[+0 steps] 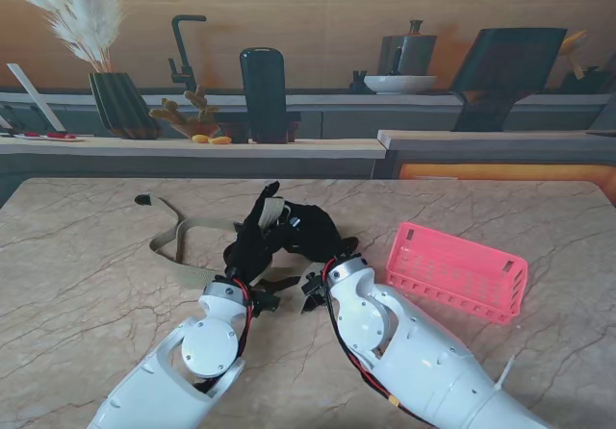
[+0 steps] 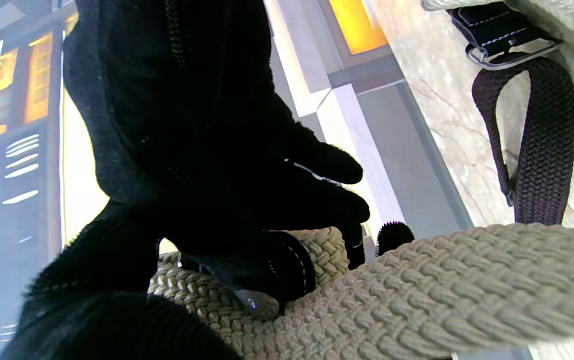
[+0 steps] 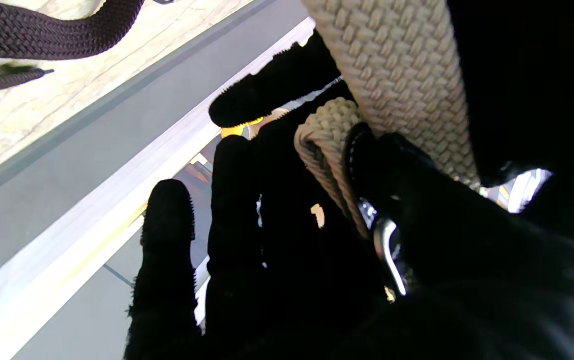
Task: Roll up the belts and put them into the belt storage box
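Beige belt: wrist views show its metal buckle.

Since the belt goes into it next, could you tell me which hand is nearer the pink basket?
Right. The right hand is just left of the pink basket; the left hand is farther left, beyond it.

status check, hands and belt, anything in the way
Left hand mostly open, right hand part shut on the beige belt, lifted mid-table. Pink box to the right, nothing in it seen. Dark belt lies loose nearby.
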You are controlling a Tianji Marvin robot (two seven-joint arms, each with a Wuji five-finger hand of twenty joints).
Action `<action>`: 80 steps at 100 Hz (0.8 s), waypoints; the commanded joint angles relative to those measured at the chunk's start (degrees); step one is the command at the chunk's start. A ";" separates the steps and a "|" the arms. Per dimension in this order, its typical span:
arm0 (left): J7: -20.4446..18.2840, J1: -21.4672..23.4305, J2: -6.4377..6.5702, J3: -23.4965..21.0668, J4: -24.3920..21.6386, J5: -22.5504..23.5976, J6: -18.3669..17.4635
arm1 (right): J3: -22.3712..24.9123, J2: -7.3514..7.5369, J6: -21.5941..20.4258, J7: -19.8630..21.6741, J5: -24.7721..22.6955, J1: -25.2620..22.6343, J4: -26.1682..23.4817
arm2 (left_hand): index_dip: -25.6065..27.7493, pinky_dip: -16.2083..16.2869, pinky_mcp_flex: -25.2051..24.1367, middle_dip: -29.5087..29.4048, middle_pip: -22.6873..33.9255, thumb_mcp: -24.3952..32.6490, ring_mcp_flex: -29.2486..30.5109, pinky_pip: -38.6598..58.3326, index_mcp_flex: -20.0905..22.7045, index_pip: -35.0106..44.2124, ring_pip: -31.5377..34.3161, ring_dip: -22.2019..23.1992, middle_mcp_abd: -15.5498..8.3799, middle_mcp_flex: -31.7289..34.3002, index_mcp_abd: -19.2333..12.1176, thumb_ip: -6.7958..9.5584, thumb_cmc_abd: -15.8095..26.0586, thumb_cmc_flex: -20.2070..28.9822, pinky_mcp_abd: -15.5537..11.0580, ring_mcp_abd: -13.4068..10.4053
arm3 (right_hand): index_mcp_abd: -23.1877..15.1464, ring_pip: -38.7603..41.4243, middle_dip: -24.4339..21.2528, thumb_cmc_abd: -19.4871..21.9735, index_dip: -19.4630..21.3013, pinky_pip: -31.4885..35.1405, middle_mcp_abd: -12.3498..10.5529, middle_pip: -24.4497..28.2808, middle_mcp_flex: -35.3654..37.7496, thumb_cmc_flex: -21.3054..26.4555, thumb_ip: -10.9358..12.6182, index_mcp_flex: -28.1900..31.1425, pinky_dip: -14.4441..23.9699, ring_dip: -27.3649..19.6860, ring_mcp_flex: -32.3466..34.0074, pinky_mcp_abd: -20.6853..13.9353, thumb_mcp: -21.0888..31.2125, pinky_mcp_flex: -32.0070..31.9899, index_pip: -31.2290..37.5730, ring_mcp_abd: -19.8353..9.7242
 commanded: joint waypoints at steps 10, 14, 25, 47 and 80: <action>-0.77 0.23 -0.84 0.09 -0.47 -1.49 1.73 | 0.13 -0.17 -2.37 -1.44 -3.46 -1.00 -2.79 | 0.30 2.98 7.76 1.84 4.46 3.46 10.00 7.01 0.40 9.55 6.25 2.87 -0.30 7.07 0.32 2.78 3.91 5.94 0.38 -0.35 | -13.60 1.63 1.02 3.09 2.29 0.30 -0.35 1.49 1.24 1.15 -0.80 5.57 1.42 1.20 1.13 -0.17 -0.72 0.29 5.93 -0.83; -0.33 0.22 -1.00 0.05 -0.48 -1.65 2.09 | 0.41 0.07 -2.81 -1.68 -4.21 -1.29 -3.16 | -0.11 3.51 9.92 2.32 5.73 2.87 12.57 8.91 0.36 13.79 7.98 3.41 -0.29 9.20 0.58 2.40 4.82 7.74 0.78 -0.48 | -13.71 1.80 1.05 3.10 2.30 0.35 -0.35 1.60 1.29 1.15 -0.79 5.57 1.48 1.26 1.21 -0.21 -0.71 0.31 5.91 -0.89; 0.88 0.56 -1.39 -0.23 -1.14 -2.53 2.94 | 0.98 0.77 -4.13 -1.84 -6.11 -1.93 -3.86 | 0.12 4.41 14.53 2.86 8.49 -1.45 18.16 13.30 0.18 26.61 12.01 4.26 -0.27 14.98 0.86 1.86 7.24 13.34 1.34 -0.68 | -14.35 2.98 1.95 3.17 2.58 0.44 0.05 3.14 1.50 0.95 -0.71 5.50 1.74 1.82 2.04 -0.27 -0.90 0.45 5.86 -0.94; 0.35 2.07 -1.33 -1.11 -3.46 -5.70 2.92 | 1.46 1.77 -3.39 -0.61 -7.65 -2.80 -5.01 | -0.25 6.04 17.62 9.80 8.05 -14.51 25.47 19.51 8.96 41.07 17.10 6.94 -2.10 28.33 -2.42 0.05 6.85 31.78 3.86 -1.24 | -16.52 9.41 4.84 1.91 2.67 0.26 0.75 7.54 3.78 0.02 -0.22 3.90 2.64 5.78 5.29 1.00 -0.97 1.40 4.54 0.16; -2.34 2.61 -0.85 -1.54 -4.51 -8.63 3.12 | 3.57 5.62 0.21 5.50 -14.66 -4.52 -9.88 | 2.47 6.18 20.01 15.85 7.50 -7.73 28.70 21.24 11.75 45.44 18.88 8.57 -3.30 32.94 -4.15 -0.27 2.54 32.71 4.53 -2.08 | -4.68 8.84 8.42 -10.05 15.60 -2.87 -0.61 9.73 -5.71 -11.36 6.28 -10.60 4.11 8.66 2.27 -1.26 5.42 1.62 -15.90 -1.34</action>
